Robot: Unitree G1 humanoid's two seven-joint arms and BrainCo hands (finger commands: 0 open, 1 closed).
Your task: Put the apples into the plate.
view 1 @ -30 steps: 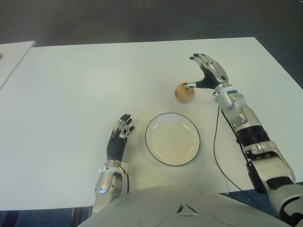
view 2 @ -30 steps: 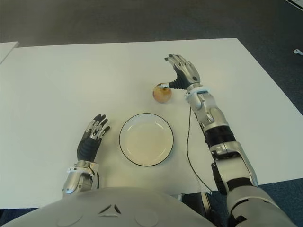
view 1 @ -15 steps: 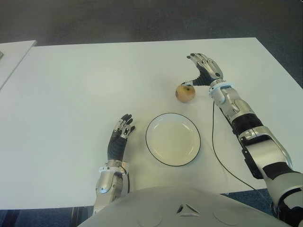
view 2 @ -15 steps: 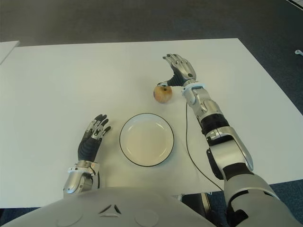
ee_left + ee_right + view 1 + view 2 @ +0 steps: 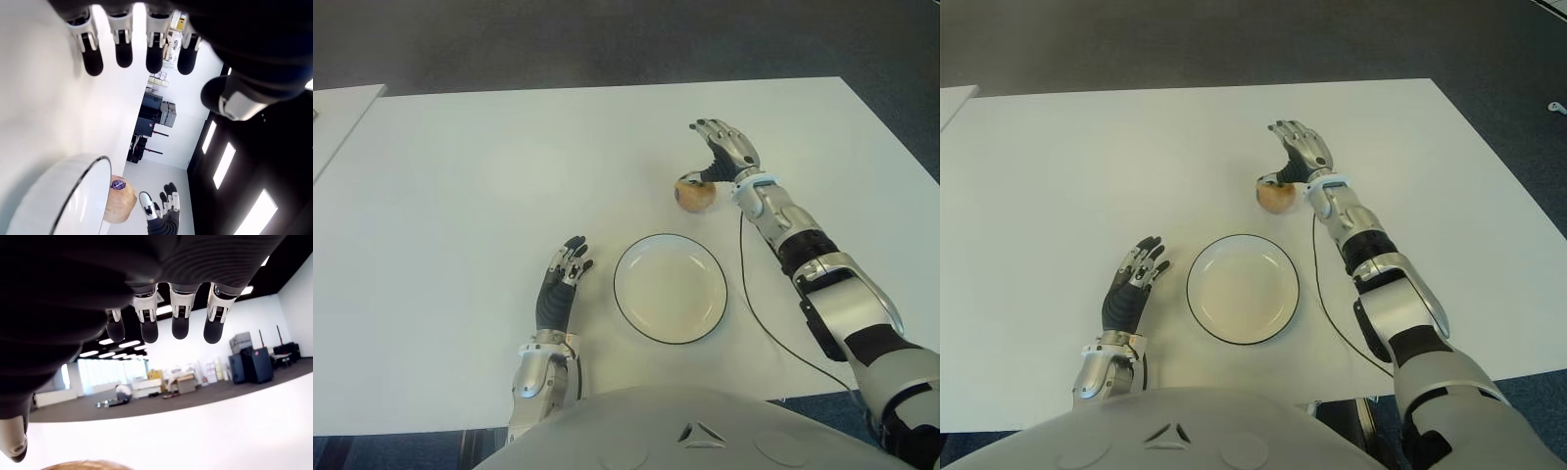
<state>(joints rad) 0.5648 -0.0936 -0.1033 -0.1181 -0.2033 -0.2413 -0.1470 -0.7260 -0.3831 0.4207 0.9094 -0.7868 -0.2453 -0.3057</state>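
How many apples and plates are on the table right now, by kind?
Apple: 1, on the table beside the open right hand
Plate: 1, nothing in it, right of the open left hand
Total: 2

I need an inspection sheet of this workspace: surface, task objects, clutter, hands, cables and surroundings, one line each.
Surface: white table, bare apart from the items below.
Task objects: one apple on the table, beyond the empty plate.
Clutter: nothing seen.
Hands: right hand open at the apple, thumb just above it, no grasp; left hand open, left of the plate.
Cables: black cable running along the right arm.
Surroundings: dark carpet; second white table edge at the far left.
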